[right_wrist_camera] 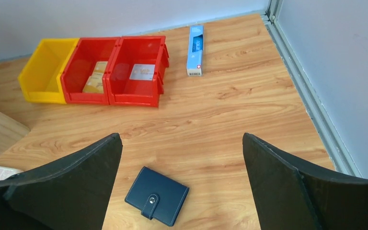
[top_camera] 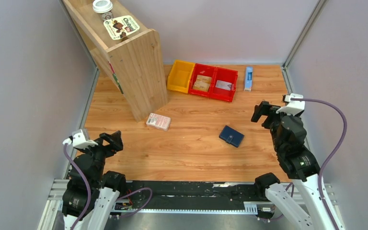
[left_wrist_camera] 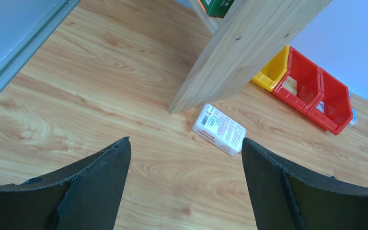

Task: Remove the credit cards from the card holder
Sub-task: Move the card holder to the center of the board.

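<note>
Top view: small navy-blue leather-like bifold card holder [top_camera: 231,136], folded shut, flat on wood-grain tabletop [top_camera: 191,158] towards the right edge, near right gripper [top_camera: 262,112]. Left gripper [top_camera: 113,141] by near-left corner, well apart.

Left wrist view: jaws spread, holding nothing; pink-and-white packet [left_wrist_camera: 219,129] ahead, at foot of wooden shelf unit [left_wrist_camera: 249,43].

Right wrist view: jaws spread wide, empty, aimed over holder; clasp fastened, so unclasping judged first. Tan flat card [right_wrist_camera: 95,79] and grey-white flat card [right_wrist_camera: 142,72] inside red plastic bins [right_wrist_camera: 139,96] at far edge.
</note>
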{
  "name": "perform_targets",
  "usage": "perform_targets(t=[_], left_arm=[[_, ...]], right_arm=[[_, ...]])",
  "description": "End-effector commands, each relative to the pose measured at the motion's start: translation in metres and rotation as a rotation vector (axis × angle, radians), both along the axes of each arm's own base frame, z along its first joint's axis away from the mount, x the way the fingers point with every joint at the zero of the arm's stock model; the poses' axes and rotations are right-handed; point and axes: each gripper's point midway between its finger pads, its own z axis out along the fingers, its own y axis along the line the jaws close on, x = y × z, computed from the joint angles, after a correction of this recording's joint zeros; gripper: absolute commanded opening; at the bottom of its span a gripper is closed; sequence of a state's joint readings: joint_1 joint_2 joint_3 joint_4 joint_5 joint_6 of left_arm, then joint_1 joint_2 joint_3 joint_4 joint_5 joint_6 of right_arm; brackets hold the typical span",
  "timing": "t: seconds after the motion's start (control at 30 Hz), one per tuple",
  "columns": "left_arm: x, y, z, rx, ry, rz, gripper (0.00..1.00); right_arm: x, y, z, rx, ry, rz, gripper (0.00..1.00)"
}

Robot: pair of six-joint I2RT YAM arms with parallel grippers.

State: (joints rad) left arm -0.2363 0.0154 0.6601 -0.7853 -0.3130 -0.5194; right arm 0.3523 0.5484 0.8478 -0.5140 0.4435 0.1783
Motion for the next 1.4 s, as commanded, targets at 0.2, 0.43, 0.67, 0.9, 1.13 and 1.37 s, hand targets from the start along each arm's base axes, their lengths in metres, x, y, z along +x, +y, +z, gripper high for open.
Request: perform_targets(t=[0.2,0.43,0.67,0.9,1.13,1.37], left_arm=[[0.0,0.006,0.001,-0.014,-0.009,0.04,0.91],[0.0,0.005,0.002,-0.013,-0.011,0.034,0.91],[0.009,-0.006,-0.005,0.002,0.022,-0.023,0.9],[0.02,-0.02,-0.016,0.035,0.129,-0.093,0.88],[0.023,-0.025,-0.021,0.039,0.151,-0.115,0.86],[0.027,-0.032,-0.024,0.047,0.17,-0.154,0.86]], right_arm=[[0.019,0.042,-0.075,0.015,0.339,0.147,1.0],[0.038,0.064,-0.169,0.187,0.74,0.161,1.0],[0.059,0.06,-0.232,0.303,0.931,0.163,1.0],[0.057,0.086,-0.267,0.345,1.097,0.287,0.9],[0.004,0.152,-0.267,0.353,1.177,0.447,0.88],[-0.038,0.227,-0.249,0.325,1.171,0.606,0.87]])
